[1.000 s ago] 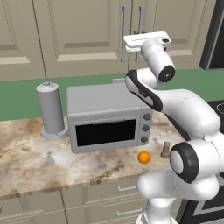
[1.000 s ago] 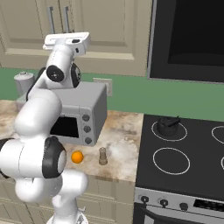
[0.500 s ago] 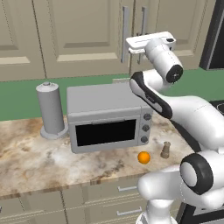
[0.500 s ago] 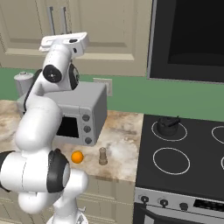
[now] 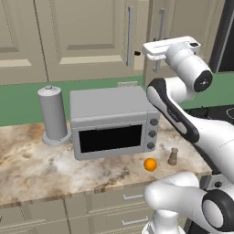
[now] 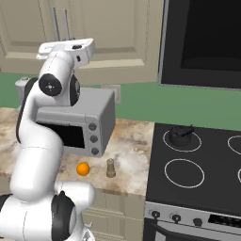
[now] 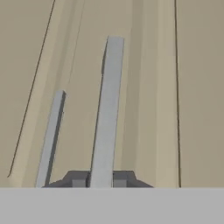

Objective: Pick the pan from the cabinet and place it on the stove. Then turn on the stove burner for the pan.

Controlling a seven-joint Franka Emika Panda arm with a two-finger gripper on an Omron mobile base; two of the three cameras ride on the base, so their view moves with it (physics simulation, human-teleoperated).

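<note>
Item: pan, not sighted; I judged it behind the doors of the cabinet (image 5: pixel 91 41) above the microwave (image 5: pixel 114 121). Pincer (image 7: pixel 101 179): I had it pinched on the silver bar handle (image 7: pixel 107 109) of the door nearest the stove (image 6: pixel 197 164). Risks: narrow bar slipping free on the pull; a straight pull fighting the hinge arc; the door swinging into my forearm.
</note>
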